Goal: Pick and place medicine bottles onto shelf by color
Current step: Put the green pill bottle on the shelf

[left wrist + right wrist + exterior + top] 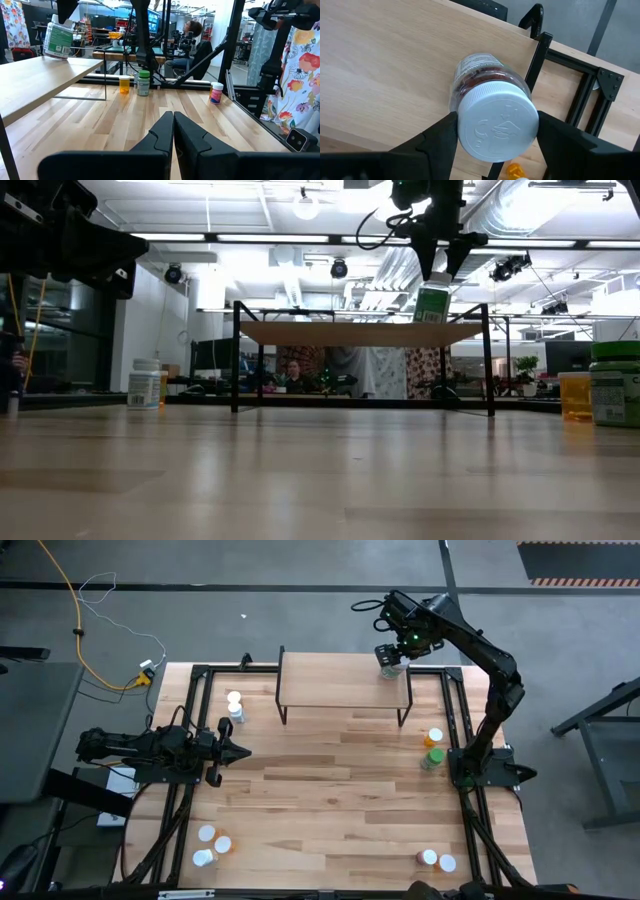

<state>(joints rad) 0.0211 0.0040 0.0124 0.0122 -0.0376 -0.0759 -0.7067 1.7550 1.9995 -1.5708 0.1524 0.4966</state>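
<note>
Right gripper (492, 132): fingers set on either side of the white cap of a green-labelled bottle (487, 102), gripping it at the right end of the shelf (340, 680); reddish contents seen through the clear wall under the cap.
Held bottle, low view: tilted, with its base (432, 305) at the shelf board; contact with the wood hard to judge.
Held bottle, left wrist view: leaning at the shelf edge (59, 37), label text too small to read.
Left gripper (173, 127): fingers pressed together, empty, high over the left side of the table (330, 800), well apart from the shelf.
Shelf: light-wood board on thin black legs at the far middle of the table; bears only the held bottle.
White bottle (235, 705): upright just left of the shelf, white cap, contents not visible.
Orange bottle (434, 737) and green bottle (432, 758): close together near the right arm's base, right of the shelf; cut by the frame edge in the low view.
Near-left group (211, 844): three white-capped bottles, one with an orange body; other bodies hidden under their caps.
Near-right pair (437, 860): two white caps, one pinkish body; the other's colour unclear.
</note>
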